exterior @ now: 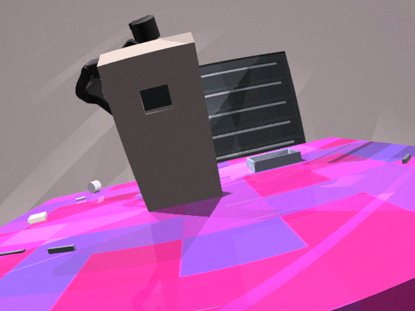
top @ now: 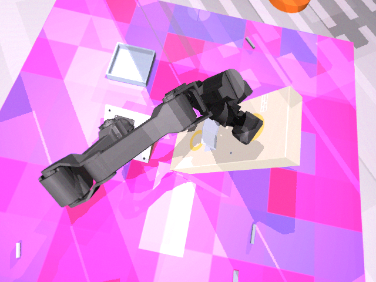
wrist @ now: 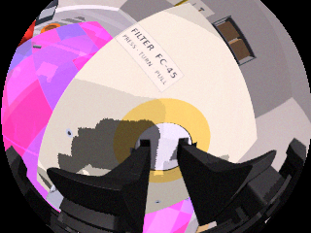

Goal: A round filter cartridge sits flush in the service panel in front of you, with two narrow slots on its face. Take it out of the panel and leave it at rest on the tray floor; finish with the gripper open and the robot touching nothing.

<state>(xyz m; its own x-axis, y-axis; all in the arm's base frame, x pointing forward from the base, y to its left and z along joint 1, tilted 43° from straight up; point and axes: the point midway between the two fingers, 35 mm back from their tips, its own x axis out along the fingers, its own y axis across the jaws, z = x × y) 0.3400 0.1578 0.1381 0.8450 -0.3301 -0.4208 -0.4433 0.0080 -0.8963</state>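
The cream service panel [top: 282, 121] [exterior: 161, 140] [wrist: 91, 84] stands tilted on the pink table. In the wrist view, the round pale filter cartridge [wrist: 167, 138] sits in the panel's face inside a yellow ring [wrist: 194, 119]. My gripper [wrist: 162, 144] [top: 255, 123] is pressed against the cartridge, its two dark fingers set into the cartridge's face and shut on the part between the slots. In the exterior view the panel shows its back, and the gripper and cartridge are hidden behind it. The pale blue tray [top: 113, 60] [exterior: 268, 162] stands empty at the far left of the table.
A second yellow ring [top: 194, 142] marks the panel's face left of the gripper. Small grey bars [top: 249, 42] [top: 252, 233] [exterior: 61, 249], a white cylinder [exterior: 94, 186] and a white block [exterior: 37, 217] lie scattered. A dark slatted board [exterior: 251, 103] stands behind the panel. An orange object [top: 289, 4] lies off the table.
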